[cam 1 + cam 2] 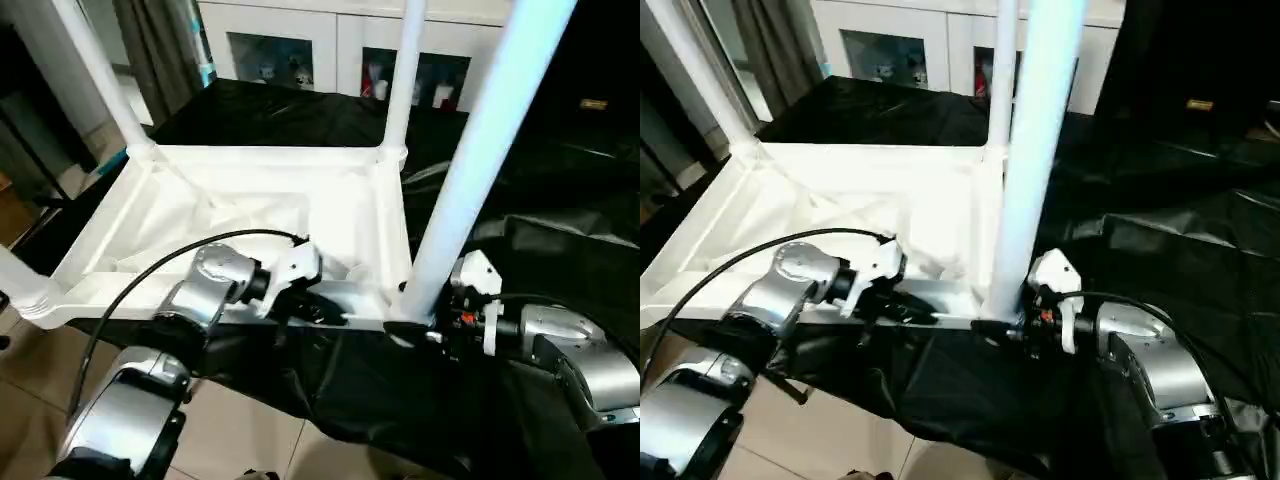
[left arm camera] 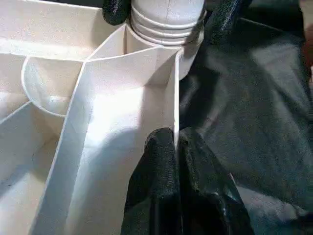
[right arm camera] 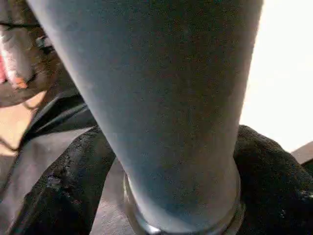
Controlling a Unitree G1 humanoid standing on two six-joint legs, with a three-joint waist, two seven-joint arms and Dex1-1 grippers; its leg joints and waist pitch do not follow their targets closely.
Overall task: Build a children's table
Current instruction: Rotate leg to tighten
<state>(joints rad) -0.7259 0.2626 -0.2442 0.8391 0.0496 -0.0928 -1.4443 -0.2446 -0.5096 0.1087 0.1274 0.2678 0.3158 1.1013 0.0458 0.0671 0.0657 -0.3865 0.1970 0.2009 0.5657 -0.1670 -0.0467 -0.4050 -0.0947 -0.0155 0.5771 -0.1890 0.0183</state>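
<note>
Left eye view: the right gripper [image 1: 420, 312] clamps a leg [image 1: 470, 160] standing in the upturned tabletop's [image 1: 250, 215] near corner; the left gripper [image 2: 176, 147] pinches its near rim.

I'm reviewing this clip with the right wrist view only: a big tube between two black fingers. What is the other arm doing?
Observer: The left gripper is shut on the tabletop rim, near the corner where that leg stands.
Operator: Is the leg in its socket?
Observer: Its ribbed end sits at the near right corner socket, with the right gripper clamped around its base.
Operator: Other legs?
Observer: Two far legs stand upright, far left and far right.
</note>
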